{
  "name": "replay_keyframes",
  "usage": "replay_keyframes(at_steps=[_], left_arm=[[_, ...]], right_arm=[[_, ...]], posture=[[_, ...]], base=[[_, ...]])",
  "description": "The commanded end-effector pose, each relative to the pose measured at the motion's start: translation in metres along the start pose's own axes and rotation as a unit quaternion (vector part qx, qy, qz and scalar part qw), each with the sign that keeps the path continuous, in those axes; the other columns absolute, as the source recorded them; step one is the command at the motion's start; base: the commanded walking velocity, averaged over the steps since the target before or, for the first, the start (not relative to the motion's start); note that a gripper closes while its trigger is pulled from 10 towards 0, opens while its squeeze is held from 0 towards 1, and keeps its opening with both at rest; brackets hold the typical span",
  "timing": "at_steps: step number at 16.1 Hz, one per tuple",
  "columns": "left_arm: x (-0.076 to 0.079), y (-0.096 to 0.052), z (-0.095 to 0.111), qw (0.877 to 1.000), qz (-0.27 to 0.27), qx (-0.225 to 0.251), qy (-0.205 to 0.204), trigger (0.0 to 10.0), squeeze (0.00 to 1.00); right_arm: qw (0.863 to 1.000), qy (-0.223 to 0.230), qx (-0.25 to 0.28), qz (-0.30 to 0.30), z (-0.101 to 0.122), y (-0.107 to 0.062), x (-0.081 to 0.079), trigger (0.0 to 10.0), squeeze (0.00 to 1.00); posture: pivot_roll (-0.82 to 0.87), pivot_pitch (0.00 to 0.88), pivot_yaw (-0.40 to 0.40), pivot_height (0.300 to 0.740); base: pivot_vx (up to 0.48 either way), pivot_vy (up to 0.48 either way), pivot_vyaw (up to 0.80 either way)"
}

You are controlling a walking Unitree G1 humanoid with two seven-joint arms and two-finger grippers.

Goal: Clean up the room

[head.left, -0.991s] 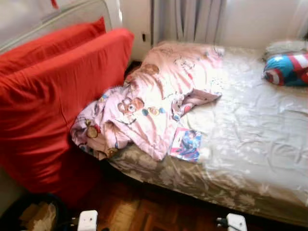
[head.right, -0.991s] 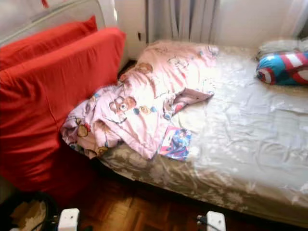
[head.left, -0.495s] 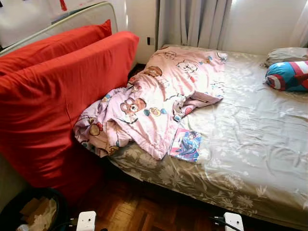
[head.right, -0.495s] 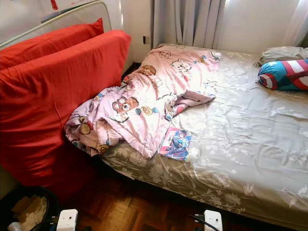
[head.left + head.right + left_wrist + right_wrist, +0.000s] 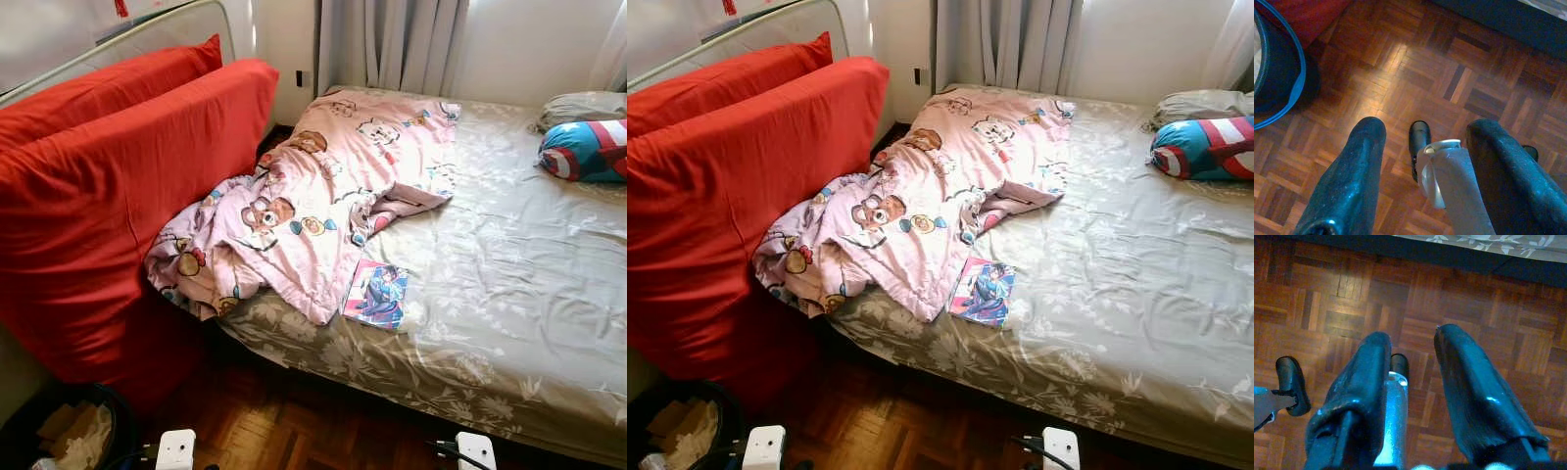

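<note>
**Pink blanket heaped at the bed's near-left corner, ahead of both idle hands**

Red comes first by size: two big red cushions (image 5: 118, 186) lean upright against the bed's left side, the nearer one touching the crumpled cloth. The bed (image 5: 529, 294) itself, in a grey floral sheet, runs from the near edge away toward the curtained wall.

The pink cartoon blanket (image 5: 313, 206) is what tidying most likely begins with. Its long axis runs from the far-left corner of the bed down to the near-left corner, where it bunches up and spills a little over the edge against the cushion. It lies ahead of the robot and to its left, so I judge the left arm the nearer one.

A superhero pillow (image 5: 586, 149) sits at the far-right edge of the bed, well apart from the blanket. A small comic book (image 5: 377, 294) lies flat at the near edge, just beside the blanket's lower hem. A dark bin (image 5: 69, 431) with paper in it stands on the parquet floor (image 5: 1415, 73) below the cushions.

The left hand (image 5: 1425, 166) hangs over the floor, fingers spread and holding nothing. The right hand (image 5: 1413, 382) hangs likewise, released and empty.
</note>
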State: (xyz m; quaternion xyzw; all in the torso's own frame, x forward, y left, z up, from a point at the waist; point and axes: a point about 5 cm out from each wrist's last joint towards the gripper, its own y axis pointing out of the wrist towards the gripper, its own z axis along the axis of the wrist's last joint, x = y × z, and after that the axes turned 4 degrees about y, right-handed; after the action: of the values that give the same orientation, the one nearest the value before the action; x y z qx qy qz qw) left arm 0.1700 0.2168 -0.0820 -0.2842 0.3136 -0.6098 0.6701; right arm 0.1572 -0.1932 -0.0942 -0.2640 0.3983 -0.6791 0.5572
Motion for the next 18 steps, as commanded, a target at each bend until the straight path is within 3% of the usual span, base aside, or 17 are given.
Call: replay_keyframes(at_steps=[1,8,14,18], left_arm=[[-0.005,-0.013,-0.04,0.997,-0.028,-0.065,0.012,10.0,0.0],[-0.009,-0.016,-0.044,0.997,-0.025,-0.066,0.004,10.0,0.0],[0.003,-0.011,-0.035,0.998,-0.031,-0.06,0.002,10.0,0.0],[0.001,-0.012,-0.037,0.998,-0.028,-0.058,-0.001,10.0,0.0]], right_arm=[[0.997,-0.002,-0.005,0.076,0.016,0.004,-0.022,10.0,0.0],[0.997,-0.006,-0.011,0.073,0.012,0.003,-0.017,10.0,0.0],[0.997,-0.009,-0.013,0.072,0.012,0.003,-0.016,10.0,0.0],[0.997,-0.008,-0.012,0.07,0.013,0.004,-0.015,10.0,0.0]], posture=[[0.04,0.0,-0.045,0.74],[0.04,0.0,-0.051,0.74],[0.05,0.0,-0.056,0.74],[0.04,0.0,-0.058,0.74]], base=[[0.0,0.0,0.0],[0.0,0.0,0.0],[0.0,0.0,0.0],[0.0,0.0,0.0]])
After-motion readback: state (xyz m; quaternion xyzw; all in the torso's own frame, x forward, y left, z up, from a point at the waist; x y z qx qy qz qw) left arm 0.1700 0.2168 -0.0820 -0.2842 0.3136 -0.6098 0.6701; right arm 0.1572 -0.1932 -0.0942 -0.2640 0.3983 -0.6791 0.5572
